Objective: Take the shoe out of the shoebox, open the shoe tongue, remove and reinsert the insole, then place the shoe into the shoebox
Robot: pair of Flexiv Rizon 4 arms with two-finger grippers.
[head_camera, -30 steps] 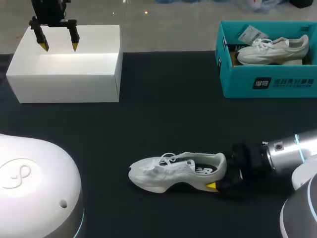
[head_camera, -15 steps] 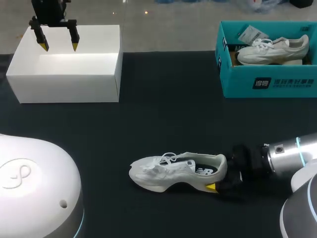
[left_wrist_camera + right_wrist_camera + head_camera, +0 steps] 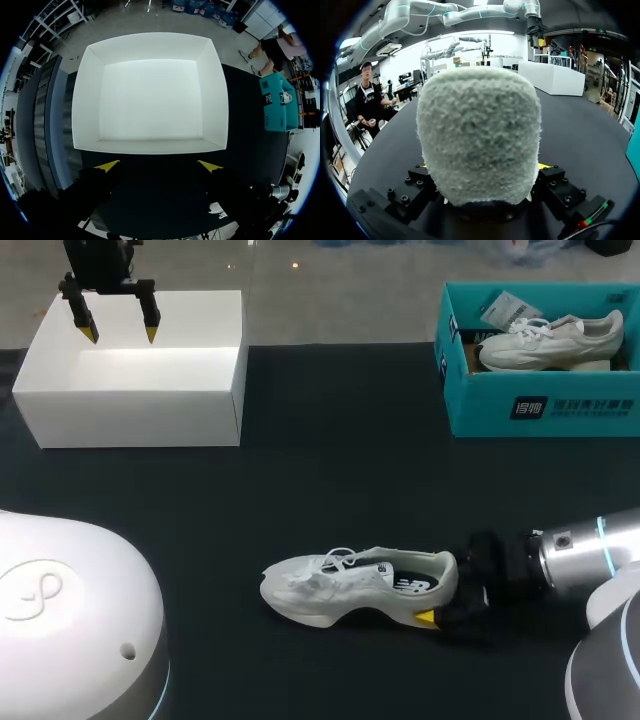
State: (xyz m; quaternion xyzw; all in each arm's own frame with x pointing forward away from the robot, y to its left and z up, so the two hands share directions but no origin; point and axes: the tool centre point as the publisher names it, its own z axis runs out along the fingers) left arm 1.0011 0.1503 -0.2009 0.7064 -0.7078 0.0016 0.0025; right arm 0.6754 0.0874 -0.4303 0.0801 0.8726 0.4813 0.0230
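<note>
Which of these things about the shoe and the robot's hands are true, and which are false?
1. The shoe lies on the table, outside both boxes. True.
2. The left gripper holds the shoe. False: it hangs open over the white box.
3. The teal box has a second shoe in it. True.
4. The right gripper grips the shoe's toe. False: it is shut on the heel.

Table: shoe near centre, toward 6 o'clock, right gripper at its heel, 3 o'clock side. At 10 o'clock, open box with left gripper over it. At 2 o'clock, shoebox with second shoe inside.
</note>
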